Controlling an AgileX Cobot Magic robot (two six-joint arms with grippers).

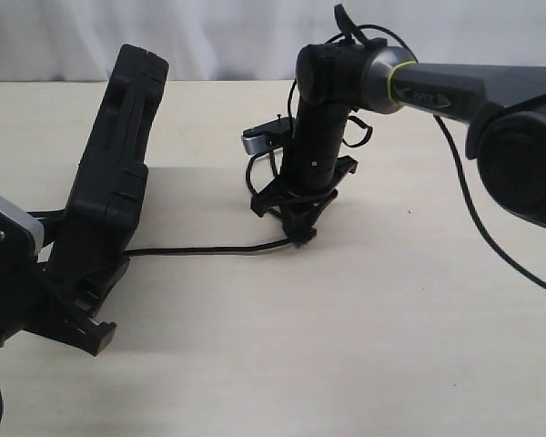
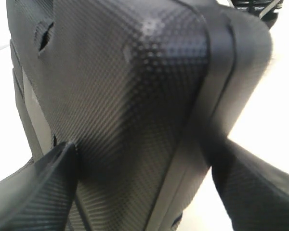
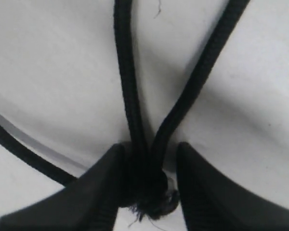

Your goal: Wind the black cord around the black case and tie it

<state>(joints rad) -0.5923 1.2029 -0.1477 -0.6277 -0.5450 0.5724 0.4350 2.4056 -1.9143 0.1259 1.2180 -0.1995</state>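
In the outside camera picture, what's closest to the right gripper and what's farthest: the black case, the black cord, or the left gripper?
From the right gripper:
1. black cord: between its fingers, in the middle.
2. black case: tilted up, on the left.
3. left gripper: lower left corner, holding the case.

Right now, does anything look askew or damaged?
The black case is held steeply tilted by the left tool, not flat. The knot of the black cord, at the right tool, looks frayed, with loose fibres sticking out.
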